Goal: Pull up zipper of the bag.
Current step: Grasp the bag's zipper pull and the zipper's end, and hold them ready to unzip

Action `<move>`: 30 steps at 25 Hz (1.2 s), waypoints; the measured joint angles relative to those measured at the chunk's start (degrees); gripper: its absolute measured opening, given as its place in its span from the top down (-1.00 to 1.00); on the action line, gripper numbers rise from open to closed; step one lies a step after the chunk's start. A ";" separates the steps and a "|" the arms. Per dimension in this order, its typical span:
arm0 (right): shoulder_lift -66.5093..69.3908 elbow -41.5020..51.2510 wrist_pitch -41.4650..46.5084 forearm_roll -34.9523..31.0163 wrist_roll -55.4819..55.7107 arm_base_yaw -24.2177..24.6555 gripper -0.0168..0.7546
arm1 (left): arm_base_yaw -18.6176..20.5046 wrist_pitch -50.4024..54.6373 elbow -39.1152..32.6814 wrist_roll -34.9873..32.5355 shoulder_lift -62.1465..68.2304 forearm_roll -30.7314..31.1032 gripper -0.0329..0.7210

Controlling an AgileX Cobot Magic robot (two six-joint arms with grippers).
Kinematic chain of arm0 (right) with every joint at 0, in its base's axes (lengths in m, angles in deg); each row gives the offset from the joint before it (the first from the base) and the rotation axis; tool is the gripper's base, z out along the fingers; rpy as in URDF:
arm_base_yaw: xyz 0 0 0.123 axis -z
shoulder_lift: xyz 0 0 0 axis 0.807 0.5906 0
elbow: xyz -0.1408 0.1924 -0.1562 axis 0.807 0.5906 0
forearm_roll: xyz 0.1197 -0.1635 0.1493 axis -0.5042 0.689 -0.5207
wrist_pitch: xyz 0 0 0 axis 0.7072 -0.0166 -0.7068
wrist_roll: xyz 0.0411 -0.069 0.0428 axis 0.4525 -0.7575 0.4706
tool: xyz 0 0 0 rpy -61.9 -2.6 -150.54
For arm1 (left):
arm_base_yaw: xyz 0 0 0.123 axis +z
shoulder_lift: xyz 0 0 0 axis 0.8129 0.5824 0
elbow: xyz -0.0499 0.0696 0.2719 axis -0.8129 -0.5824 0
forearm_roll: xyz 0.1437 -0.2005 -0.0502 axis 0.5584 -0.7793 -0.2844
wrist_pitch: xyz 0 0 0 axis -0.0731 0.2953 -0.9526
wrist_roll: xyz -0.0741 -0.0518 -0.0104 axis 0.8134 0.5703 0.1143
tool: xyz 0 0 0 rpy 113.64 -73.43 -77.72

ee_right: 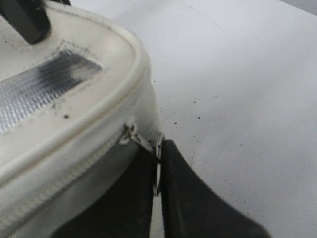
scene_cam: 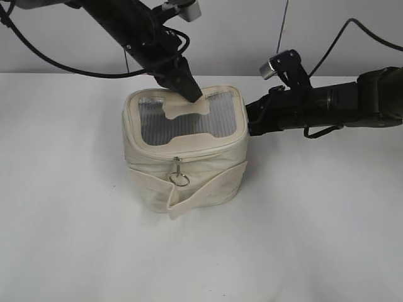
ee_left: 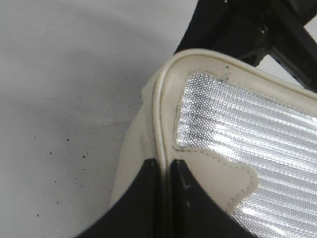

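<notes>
The cream bag (scene_cam: 189, 170) stands on the white table, its grey mesh top panel (scene_cam: 182, 123) facing up. My left gripper (scene_cam: 192, 95) is shut on the lid rim at the bag's far edge; in the left wrist view the jaws (ee_left: 165, 166) pinch the cream rim piping (ee_left: 157, 124). My right gripper (scene_cam: 250, 119) is at the bag's right side. In the right wrist view its jaws (ee_right: 157, 153) are shut on the silver pull ring (ee_right: 158, 146) of the zipper (ee_right: 64, 173). A second silver pull with a ring (scene_cam: 180, 176) hangs at the bag's front.
The white table (scene_cam: 315, 239) runs all round the bag. The cream strap (scene_cam: 208, 192) sags across the bag's front. The right arm (scene_cam: 340, 100) lies low over the table at the right.
</notes>
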 joint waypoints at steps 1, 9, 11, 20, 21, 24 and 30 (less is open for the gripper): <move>0.00 0.00 -0.60 0.25 1.87 -0.02 0.91 | 0.00 -0.06 0.00 0.07 0.00 0.00 0.80; -8.71 8.97 -3.71 5.18 10.35 1.36 0.93 | 0.00 -0.33 0.00 2.34 0.00 0.04 0.80; -12.30 12.65 -3.71 5.18 11.00 1.54 0.93 | -0.04 -0.33 0.00 3.42 0.00 0.04 0.80; -25.19 25.85 -2.53 11.34 24.12 -1.07 0.93 | -0.06 -1.01 0.00 8.43 0.00 0.04 0.80; -26.15 26.42 -2.53 12.78 25.92 -2.77 0.93 | -0.11 -1.00 0.00 8.67 0.00 -0.03 0.80; -26.93 26.71 -4.50 12.97 29.63 -10.08 0.93 | -0.18 -0.79 0.00 9.01 0.00 -0.57 0.80; -21.49 19.01 -12.34 9.32 31.99 -25.48 0.93 | -1.90 -0.37 0.00 9.03 0.00 0.08 0.80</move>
